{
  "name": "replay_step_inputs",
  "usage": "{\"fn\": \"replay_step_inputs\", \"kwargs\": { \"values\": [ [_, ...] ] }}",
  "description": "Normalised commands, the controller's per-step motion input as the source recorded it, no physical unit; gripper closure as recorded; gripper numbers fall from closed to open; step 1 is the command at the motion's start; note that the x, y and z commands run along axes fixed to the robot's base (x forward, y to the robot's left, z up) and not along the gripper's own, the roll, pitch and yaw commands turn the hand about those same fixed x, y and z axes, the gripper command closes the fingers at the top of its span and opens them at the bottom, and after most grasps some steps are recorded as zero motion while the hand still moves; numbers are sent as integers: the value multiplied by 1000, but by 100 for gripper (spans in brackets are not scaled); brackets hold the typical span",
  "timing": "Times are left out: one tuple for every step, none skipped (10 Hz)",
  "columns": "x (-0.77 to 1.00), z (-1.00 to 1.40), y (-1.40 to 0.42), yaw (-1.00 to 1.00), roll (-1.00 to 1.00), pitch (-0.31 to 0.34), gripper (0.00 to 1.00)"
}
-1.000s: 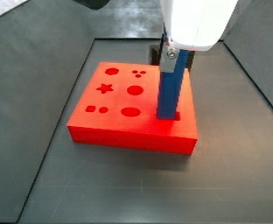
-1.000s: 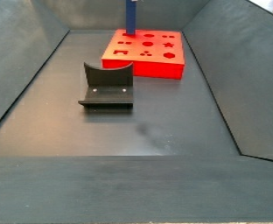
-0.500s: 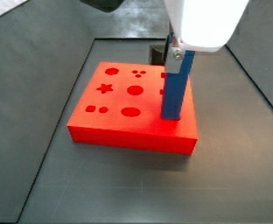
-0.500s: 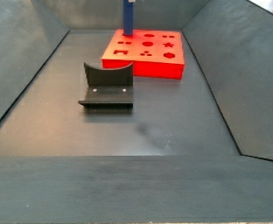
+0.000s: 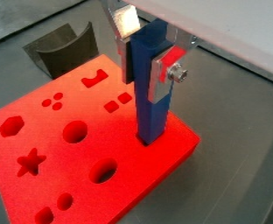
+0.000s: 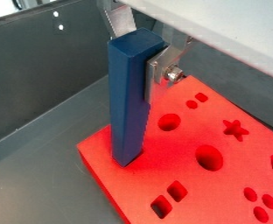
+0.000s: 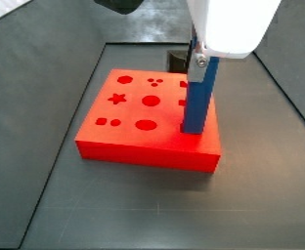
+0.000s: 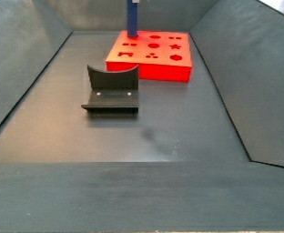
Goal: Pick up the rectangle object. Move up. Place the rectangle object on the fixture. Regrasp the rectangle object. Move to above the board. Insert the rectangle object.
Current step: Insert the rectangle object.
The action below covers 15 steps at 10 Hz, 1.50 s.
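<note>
Blue slim rectangular bar [image 7: 196,98] upright, clamped near top by tool [image 5: 146,54], lower end at edge of thick orange-red holed board [image 7: 129,137]; dark fixture [image 8: 110,89] apart.

upright blue rectangle object [image 7: 196,96] in gripper [image 5: 149,54], over red board [image 7: 142,117].

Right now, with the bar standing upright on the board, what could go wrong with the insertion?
1. The gripper holds only the top of the bar, so a small tilt could jam its lower end at the board.
2. The pictures do not show whether the end sits in a hole; pushing down could press it onto the solid surface.
</note>
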Motion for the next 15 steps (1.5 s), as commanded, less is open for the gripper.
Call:
{"fn": "replay_step_inputs", "kwargs": {
  "values": [
    [0, -3, 0, -114, 0, 0, 100],
    [0, -26, 0, -89, 0, 0, 100],
    [-77, -97, 26, -103, 14, 0, 100],
    [0, -37, 0, -63, 0, 0, 100],
    [0, -17, 23, -29, 0, 0, 100],
    [-34, -9, 31, -34, 0, 0, 100],
    [-17, -6, 23, -26, 0, 0, 100],
    [-29, -14, 46, -17, 0, 0, 100],
    [-63, -31, 66, -43, 0, 0, 100],
    [-49, -3, 66, -117, 0, 0, 100],
    [-34, 0, 34, -137, 0, 0, 100],
    [0, 0, 0, -89, 0, 0, 100],
    [0, -83, 0, -14, 34, 0, 100],
    [0, -180, 0, -34, 130, 97, 100],
    [246, -403, 194, -211, 9, 226, 100]
  ]
}}
